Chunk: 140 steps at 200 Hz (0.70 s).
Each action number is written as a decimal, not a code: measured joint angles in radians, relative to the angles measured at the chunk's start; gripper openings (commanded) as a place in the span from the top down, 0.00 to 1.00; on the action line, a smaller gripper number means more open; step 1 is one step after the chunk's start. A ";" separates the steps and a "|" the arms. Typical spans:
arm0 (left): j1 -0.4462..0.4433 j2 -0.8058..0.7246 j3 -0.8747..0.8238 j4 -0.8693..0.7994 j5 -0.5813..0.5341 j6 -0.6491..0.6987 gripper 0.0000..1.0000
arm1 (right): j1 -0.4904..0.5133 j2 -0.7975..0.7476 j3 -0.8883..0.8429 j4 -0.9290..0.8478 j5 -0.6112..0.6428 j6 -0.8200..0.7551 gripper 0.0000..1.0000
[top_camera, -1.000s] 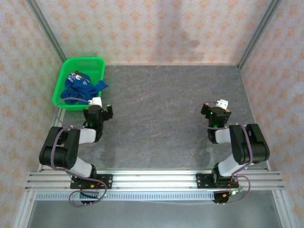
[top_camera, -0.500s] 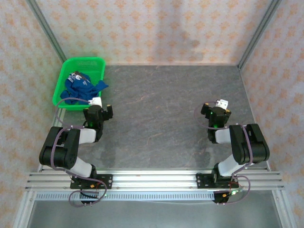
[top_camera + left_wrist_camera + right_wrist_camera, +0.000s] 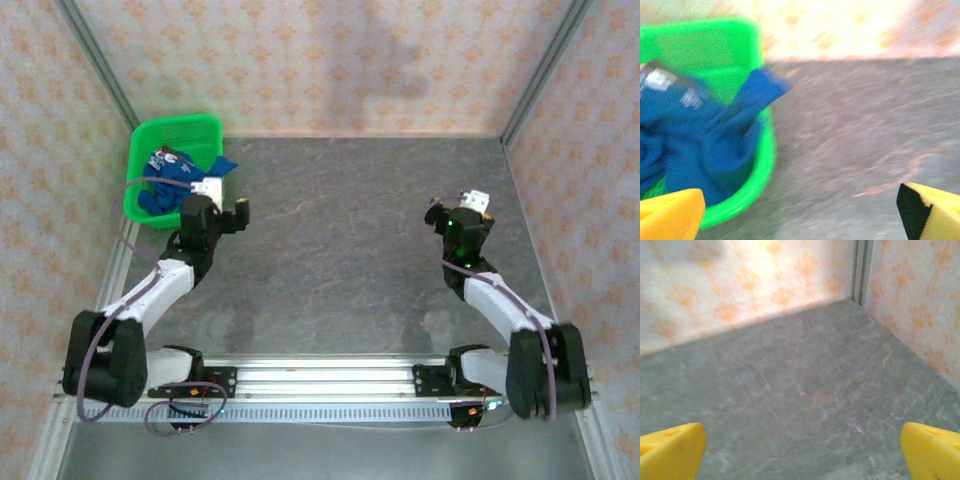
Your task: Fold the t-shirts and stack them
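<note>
Both arms have extended forward from the folded pose of one second ago. The left tool — jaws spread wide, empty — sits just beside the green basket, which contains the crumpled blue t-shirt. The right tool — likewise spread, empty — is over the bare bench.
</note>
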 measured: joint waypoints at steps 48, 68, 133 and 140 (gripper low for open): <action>-0.090 -0.016 0.345 -0.477 -0.019 -0.159 0.00 | 0.150 -0.042 0.222 -0.479 -0.037 0.128 0.01; -0.067 0.105 0.631 -0.692 -0.033 -0.210 0.00 | 0.217 0.029 0.332 -0.607 -0.113 0.162 0.01; 0.258 0.590 1.328 -1.117 0.071 -0.333 0.04 | 0.418 0.443 0.830 -0.841 -0.373 0.216 0.00; 0.277 0.637 1.352 -1.132 0.095 -0.343 0.06 | 0.433 0.486 0.879 -0.856 -0.400 0.225 0.00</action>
